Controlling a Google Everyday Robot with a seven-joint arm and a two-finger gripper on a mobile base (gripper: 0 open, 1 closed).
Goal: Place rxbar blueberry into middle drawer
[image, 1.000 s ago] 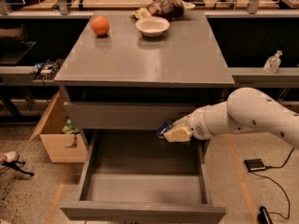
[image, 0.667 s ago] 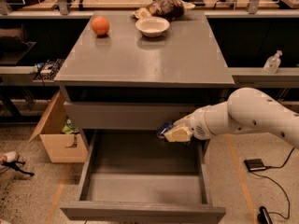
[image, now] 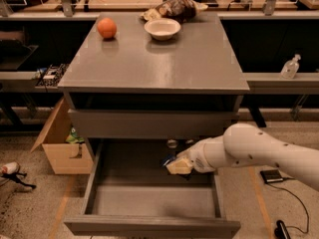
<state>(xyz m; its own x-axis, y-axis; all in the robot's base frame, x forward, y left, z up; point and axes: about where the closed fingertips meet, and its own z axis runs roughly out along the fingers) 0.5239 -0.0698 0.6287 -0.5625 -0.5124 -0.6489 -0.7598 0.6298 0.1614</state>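
Note:
The middle drawer (image: 149,226) of the grey cabinet stands pulled out, its flat grey floor bare. My white arm reaches in from the right. My gripper (image: 177,165) hangs inside the drawer's back right part, a little above the floor. A small dark navy-blue end of the rxbar blueberry (image: 167,159) shows at the gripper's left tip, and the gripper is shut on it. Most of the bar is hidden by the gripper.
On the cabinet top (image: 159,63) at the back are an orange (image: 106,28), a white bowl (image: 162,28) and a brown crinkly bag (image: 175,8). The drawer above is closed. An open cardboard box (image: 56,146) stands on the floor at the left. A bottle (image: 290,66) stands on a shelf at the right.
My arm and gripper have moved down and slightly left, deeper into the open drawer, with the bar still held.

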